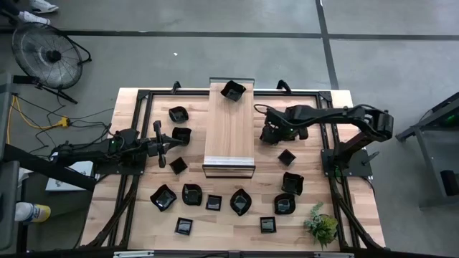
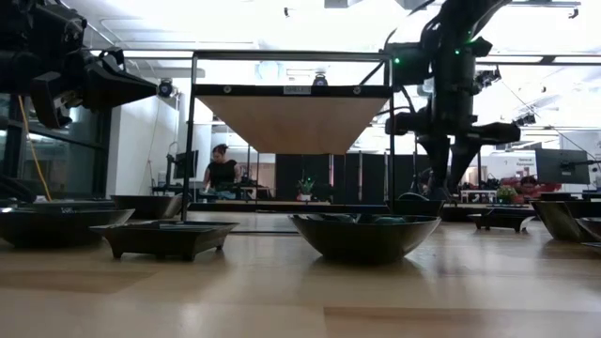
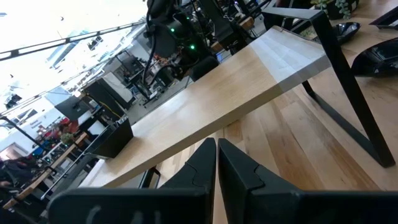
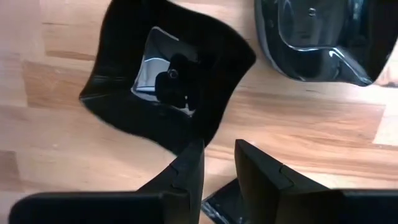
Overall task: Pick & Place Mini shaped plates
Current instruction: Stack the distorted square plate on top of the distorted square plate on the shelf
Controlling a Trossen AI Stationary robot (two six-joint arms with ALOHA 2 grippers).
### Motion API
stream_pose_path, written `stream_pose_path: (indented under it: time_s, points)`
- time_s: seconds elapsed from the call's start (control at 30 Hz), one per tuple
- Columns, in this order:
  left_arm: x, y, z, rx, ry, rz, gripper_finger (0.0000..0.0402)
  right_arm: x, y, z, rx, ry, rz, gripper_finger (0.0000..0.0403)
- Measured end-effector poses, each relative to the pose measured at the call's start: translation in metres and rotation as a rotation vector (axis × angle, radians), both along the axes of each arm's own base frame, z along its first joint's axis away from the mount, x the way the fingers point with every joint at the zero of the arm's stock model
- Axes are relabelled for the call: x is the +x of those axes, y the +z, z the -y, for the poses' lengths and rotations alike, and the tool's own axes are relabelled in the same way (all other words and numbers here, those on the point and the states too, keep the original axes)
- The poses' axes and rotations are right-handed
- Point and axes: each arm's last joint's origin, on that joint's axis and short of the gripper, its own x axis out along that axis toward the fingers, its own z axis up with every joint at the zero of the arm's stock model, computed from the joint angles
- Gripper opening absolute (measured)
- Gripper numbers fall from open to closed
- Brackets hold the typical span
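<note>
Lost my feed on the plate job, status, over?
Left hand shut, empty, parked beside the raised shelf. Right hand part open above a square plate, not gripping. One plate already on the shelf. Nothing blocking.

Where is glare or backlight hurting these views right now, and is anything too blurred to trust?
Low view: bright ceiling backlight turns the right arm and raised shelf into silhouettes. Left wrist view: the sky-bright background is washed out behind the shelf. Right wrist view: the glossy black plate mirrors the camera, its edges soft with blur, right gripper just off its rim. High view: evenly lit.
</note>
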Motion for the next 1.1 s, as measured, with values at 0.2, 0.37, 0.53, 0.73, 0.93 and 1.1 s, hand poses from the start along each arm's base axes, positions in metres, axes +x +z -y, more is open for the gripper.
stream_pose_path:
  time_s: [0.2,0.37,0.53,0.73,0.93,1.1]
  points:
    - [0.000,0.000,0.000,0.000,0.000,0.000,0.0012,-0.001,-0.008,-0.001,0.001,-0.027,0.019,0.0097]
    - [0.000,0.000,0.000,0.000,0.000,0.000,0.0012,-0.002,-0.013,0.000,-0.001,-0.031,0.033,0.0140]
    - [0.000,0.000,0.000,0.000,0.000,0.000,0.0012,-0.004,-0.014,0.003,-0.023,-0.046,0.022,0.0180]
    - [0.000,0.000,0.000,0.000,0.000,0.000,0.0012,-0.006,-0.015,0.010,-0.045,-0.067,0.013,0.0188]
    - [0.000,0.000,0.000,0.000,0.000,0.000,0.0012,-0.003,-0.022,0.011,-0.007,-0.064,0.007,0.0181]
    - [0.000,0.000,0.000,0.000,0.000,0.000,0.0012,-0.001,-0.026,0.011,0.019,-0.068,0.001,0.0180]
